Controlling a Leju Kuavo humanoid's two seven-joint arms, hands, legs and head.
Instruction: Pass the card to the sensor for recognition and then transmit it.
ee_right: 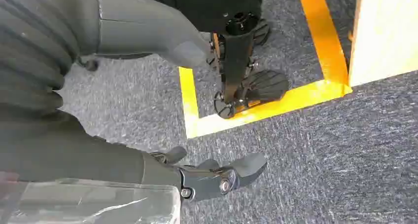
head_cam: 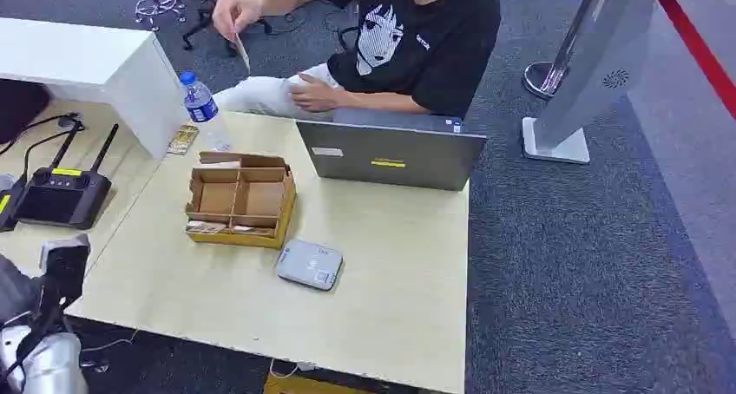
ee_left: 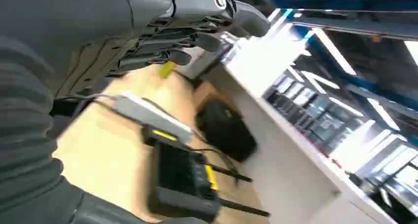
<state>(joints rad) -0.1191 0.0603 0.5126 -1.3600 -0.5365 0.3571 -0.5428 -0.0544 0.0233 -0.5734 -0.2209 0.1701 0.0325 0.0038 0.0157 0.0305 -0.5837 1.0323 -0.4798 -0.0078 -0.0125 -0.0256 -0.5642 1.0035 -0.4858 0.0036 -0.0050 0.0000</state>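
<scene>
Left hand [ee_left: 187, 31] fingers spread, empty; right hand [ee_right: 148, 86] hangs, empty. Risk: person's thin white card [head_cam: 242, 51] drops during handover, missing grey square sensor [head_cam: 309, 265].

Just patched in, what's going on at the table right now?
A seated person across the table holds the card up in one hand. The grey sensor lies flat beside the cardboard box, with nothing on it. The robot's left hand is open near the table's edge; its right hand hangs open over the carpet.
</scene>
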